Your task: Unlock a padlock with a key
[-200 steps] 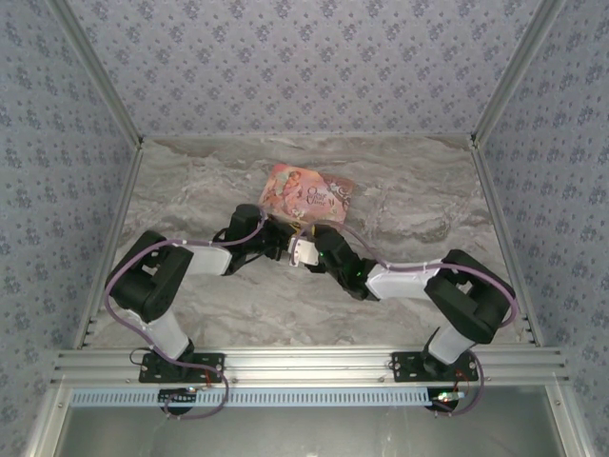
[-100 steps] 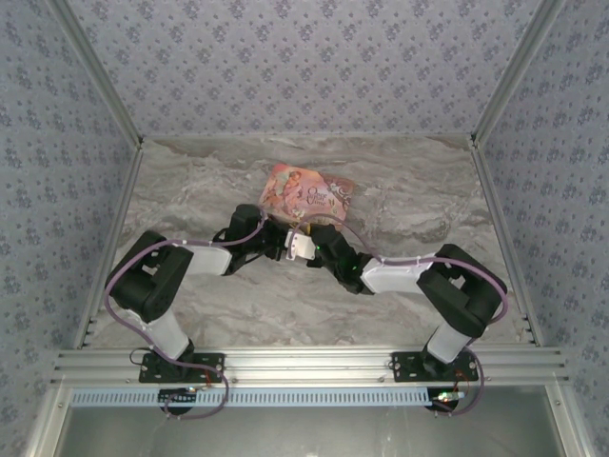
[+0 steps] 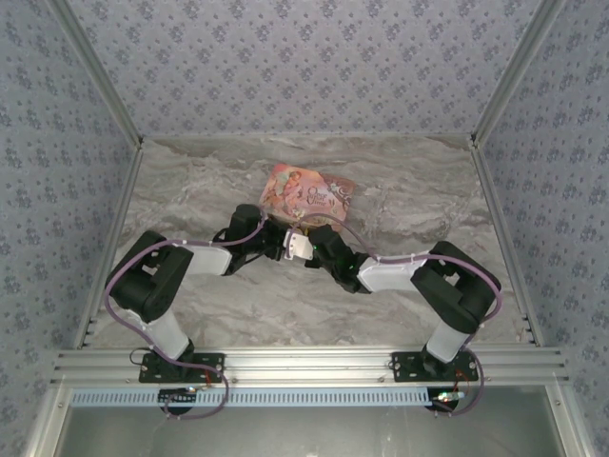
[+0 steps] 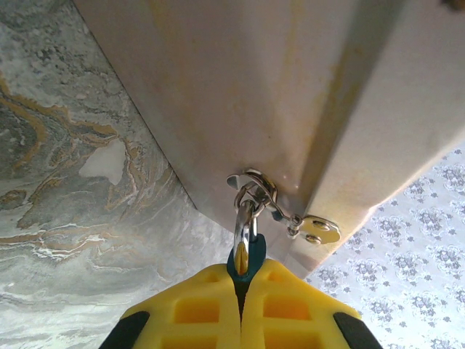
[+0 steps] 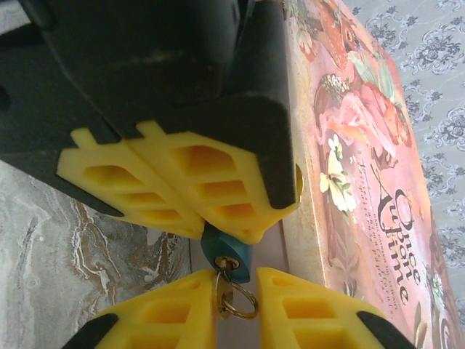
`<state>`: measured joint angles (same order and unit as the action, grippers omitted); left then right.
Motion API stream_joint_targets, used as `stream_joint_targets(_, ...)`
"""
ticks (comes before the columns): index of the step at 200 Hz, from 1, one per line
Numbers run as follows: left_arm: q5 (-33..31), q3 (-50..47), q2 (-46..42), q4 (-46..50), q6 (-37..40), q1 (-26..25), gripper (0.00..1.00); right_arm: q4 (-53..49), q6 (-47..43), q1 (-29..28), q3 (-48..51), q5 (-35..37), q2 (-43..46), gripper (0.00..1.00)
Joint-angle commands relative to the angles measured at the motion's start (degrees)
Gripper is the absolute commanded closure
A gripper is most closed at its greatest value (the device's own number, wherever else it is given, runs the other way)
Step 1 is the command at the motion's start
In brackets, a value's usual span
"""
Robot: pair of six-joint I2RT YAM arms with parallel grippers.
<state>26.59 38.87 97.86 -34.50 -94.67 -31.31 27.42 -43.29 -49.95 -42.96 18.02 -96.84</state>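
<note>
Left wrist: left pincer (image 4: 242, 275) is clamping the blue padlock (image 4: 256, 251) hooked on the pink box (image 5: 356, 145) | right pincer (image 5: 238, 282) is gaping around the inserted key (image 5: 222, 267).

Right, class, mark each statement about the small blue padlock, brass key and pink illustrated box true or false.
1. The left gripper is shut on the small blue padlock. True.
2. Its silvery shackle hangs free of the pink illustrated box. False: it passes through a metal ring on the box.
3. The brass key sits against the padlock, between the right gripper's fingers. True.
4. The box lies beside the arm bases. False: it lies beyond both grippers, toward the far wall.
</note>
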Motion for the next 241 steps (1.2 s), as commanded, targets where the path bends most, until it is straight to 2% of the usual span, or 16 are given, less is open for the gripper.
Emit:
stream_joint_targets(1,2.4,2.1,-0.9,-3.5,-0.6,-0.8,1.00,-0.2,1.9,0.3,-2.0,-0.1,-0.7,0.84)
stream_joint_targets(62,2.4,1.6,-0.8,-4.0,-0.7,-0.9,1.00,-1.7,5.1,0.5,-2.7,-2.4,-0.4,1.00)
stream_joint_targets(137,2.2,1.2,-0.8,-4.3,-0.5,-1.0,1.00,-4.3,15.6,3.1,-1.4,-11.5,2.9,1.00)
stream_joint_targets(191,2.0,1.0,-0.7,-4.5,-0.4,-1.1,1.00,-6.1,29.2,6.8,-1.8,-20.2,3.9,1.00)
stream_joint_targets(241,1.9,1.0,-0.2,-4.7,-0.4,-1.3,1.00,-3.7,41.6,10.0,-1.5,-28.6,3.8,1.00)
